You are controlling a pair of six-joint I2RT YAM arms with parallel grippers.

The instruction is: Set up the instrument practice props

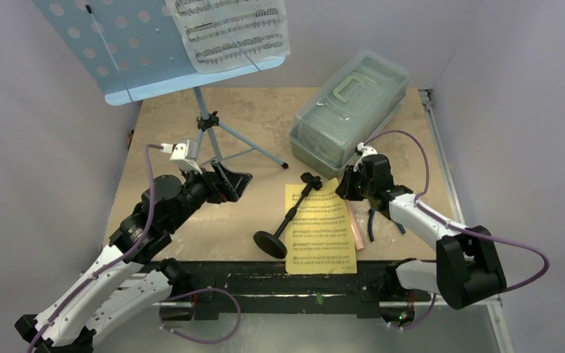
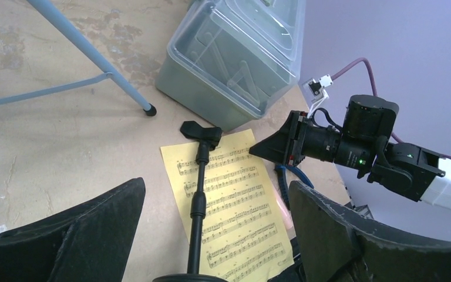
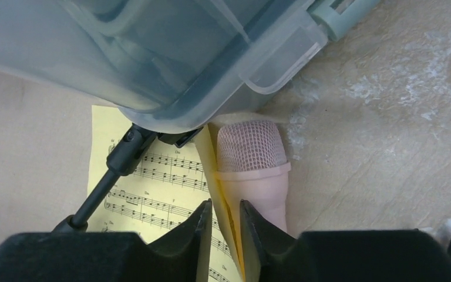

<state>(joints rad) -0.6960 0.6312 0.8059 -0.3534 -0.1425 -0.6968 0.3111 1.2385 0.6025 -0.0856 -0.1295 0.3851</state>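
Observation:
The light blue music stand (image 1: 140, 51) stands at the back left with a white music sheet (image 1: 232, 29) on its desk. A yellow music sheet (image 1: 320, 235) lies flat at the front centre. The black mic stand (image 1: 290, 213) lies on its side across it, also seen in the left wrist view (image 2: 197, 205). The peach-pink microphone (image 3: 252, 164) lies along the sheet's right edge. My right gripper (image 3: 225, 205) is pinched on the raised right edge of the yellow sheet (image 3: 152, 182). My left gripper (image 2: 214, 185) is wide open and empty, left of the mic stand.
A clear lidded plastic box (image 1: 349, 110) sits at the back right, close to my right gripper (image 1: 343, 187). Blue-handled pliers (image 1: 371, 220) lie right of the yellow sheet. The music stand's tripod legs (image 2: 88, 44) spread over the table's back left.

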